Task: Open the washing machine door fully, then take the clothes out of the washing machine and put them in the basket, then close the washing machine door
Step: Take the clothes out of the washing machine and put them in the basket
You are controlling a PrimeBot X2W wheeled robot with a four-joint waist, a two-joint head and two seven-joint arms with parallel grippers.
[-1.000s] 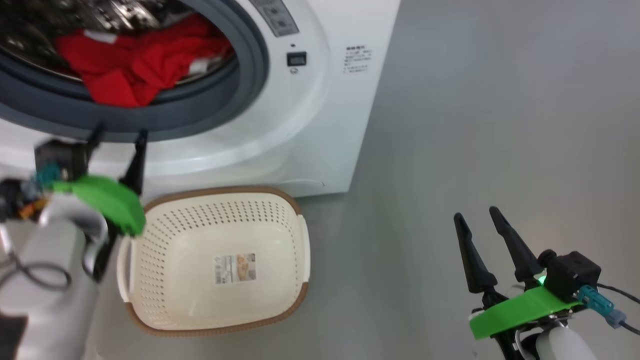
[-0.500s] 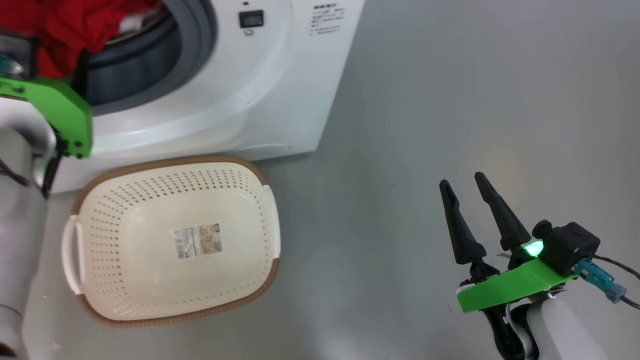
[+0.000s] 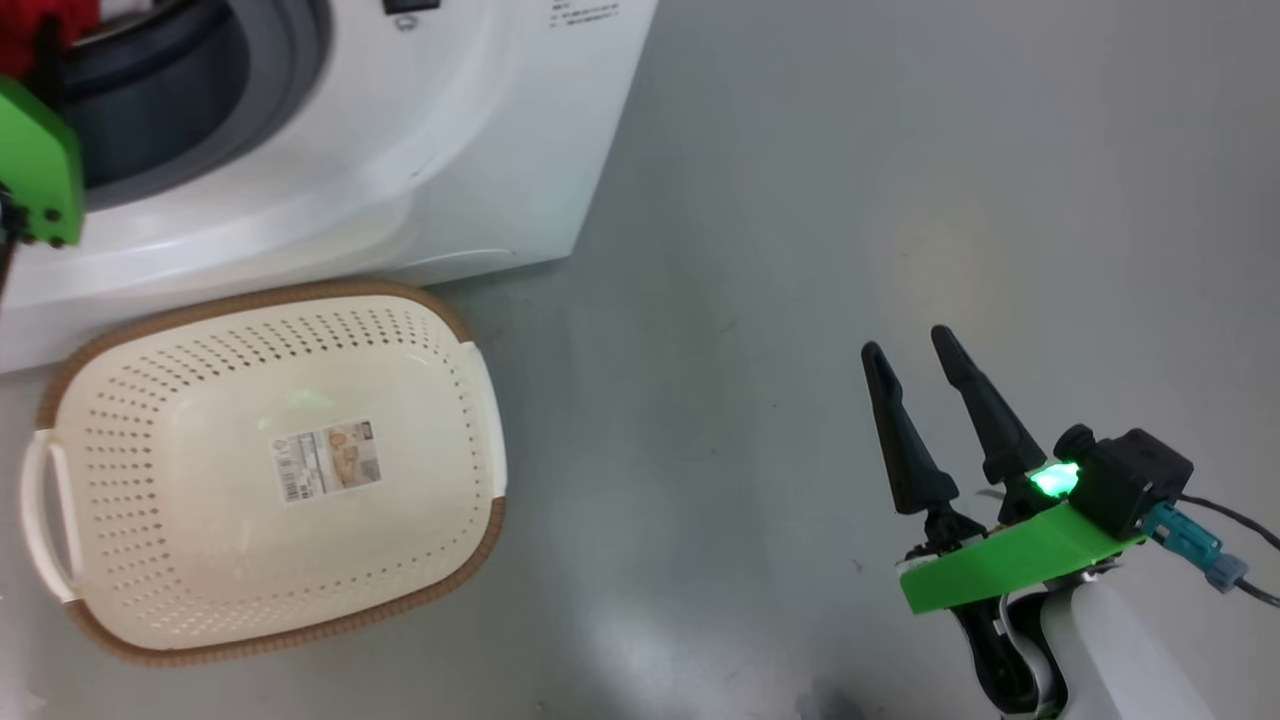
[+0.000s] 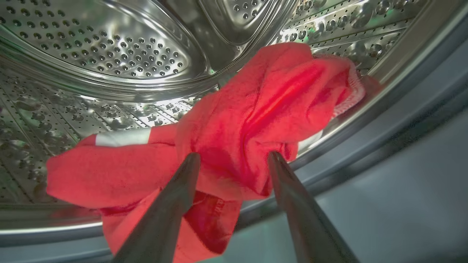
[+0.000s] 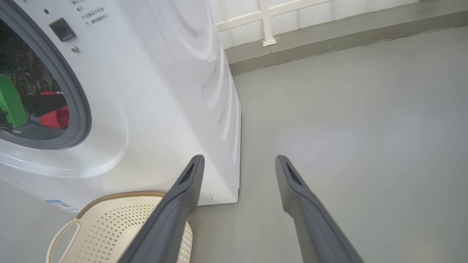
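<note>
The washing machine (image 3: 450,150) stands at the upper left with its mouth uncovered; the washing machine door is out of view. In the left wrist view my left gripper (image 4: 234,157) is open inside the mouth of the steel drum (image 4: 109,47). Its two fingers straddle a bunched fold of the red clothes (image 4: 263,106), which lie on the drum's lower lip with a white stripe showing. The cream basket (image 3: 250,297) sits on the floor against the machine's front, holding no clothes. My right gripper (image 3: 912,345) hovers open over bare floor, far right of the basket.
Grey floor (image 3: 850,200) stretches to the right of the machine. In the right wrist view a low wall ledge with a white frame (image 5: 267,33) runs behind the machine. The left arm's green bracket (image 3: 35,170) is in front of the grey gasket (image 3: 290,60).
The head camera has swung, sliding the machine and basket left and up in the picture. My left arm has gone from below the gasket into the drum mouth. Right gripper stays open.
</note>
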